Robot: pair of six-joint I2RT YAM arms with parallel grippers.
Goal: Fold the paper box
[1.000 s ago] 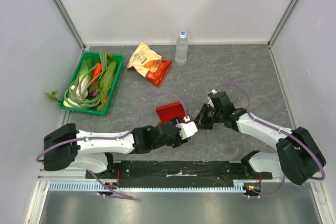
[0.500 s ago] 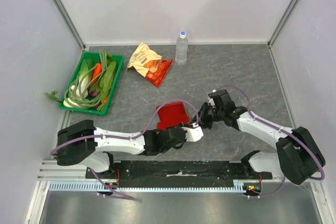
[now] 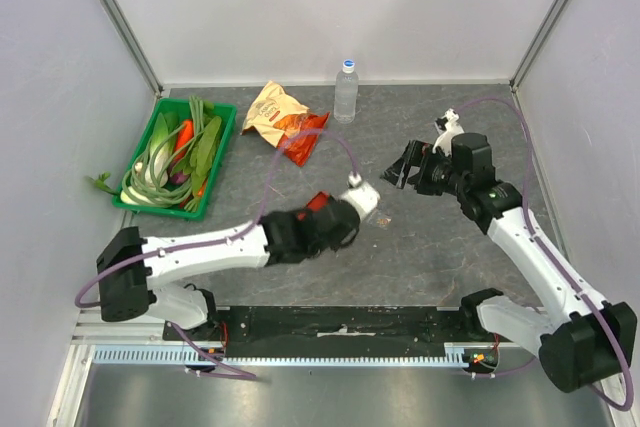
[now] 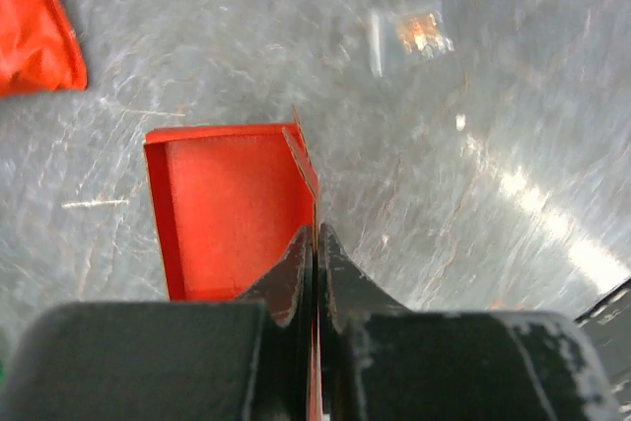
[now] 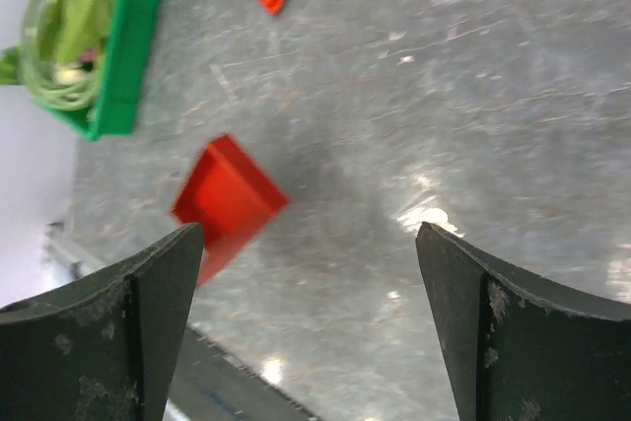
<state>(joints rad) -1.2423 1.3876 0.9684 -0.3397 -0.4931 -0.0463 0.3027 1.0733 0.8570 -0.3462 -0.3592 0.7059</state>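
**Top external view.** The paper box (image 3: 318, 201) lay near the middle of the bench (image 3: 440, 257), slightly toward the near edge, mostly covered by the left gripper (image 3: 326, 209). The right gripper (image 3: 408, 169) hung well apart toward the right edge, jaws released.

**Left wrist view.** The jaws were clenched on the box's right-hand wall. The open tray lay left of them, its long axis parallel to the fingers.

**Right wrist view.** The box lay ahead and left of the spread jaws. The left arm was judged nearer.

A green tray (image 3: 221, 159) of vegetables (image 3: 170, 162) sits at the surface's (image 3: 450, 247) far left. A snack bag (image 3: 285, 119) lies near an upright bottle (image 3: 346, 92).
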